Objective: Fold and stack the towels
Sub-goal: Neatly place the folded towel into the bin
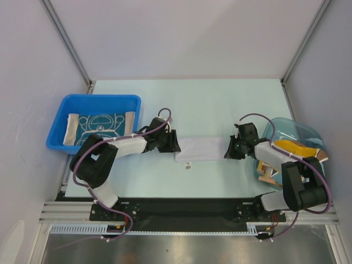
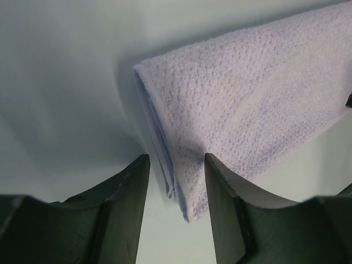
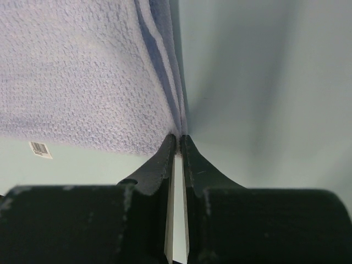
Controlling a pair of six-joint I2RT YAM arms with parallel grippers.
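A pale lavender towel point(image 1: 202, 148) lies folded flat in the middle of the table. My left gripper point(image 1: 175, 144) is at its left end, jaws open, and the towel's near corner point(image 2: 187, 192) hangs loose between the fingers without being pinched. My right gripper point(image 1: 230, 149) is at the right end, shut on the towel's folded edge point(image 3: 170, 99). In the right wrist view the fingertips point(image 3: 171, 144) nip the layered edge. A teal towel with white swirls point(image 1: 99, 125) lies folded in the blue bin point(image 1: 59, 137). An orange towel point(image 1: 294, 147) sits in the clear tub.
The blue bin stands at the table's left edge. A translucent blue tub point(image 1: 300, 129) stands at the right edge, behind my right arm, with more cloth point(image 1: 269, 173) in it. A small barcode tag point(image 1: 188, 165) lies just in front of the lavender towel.
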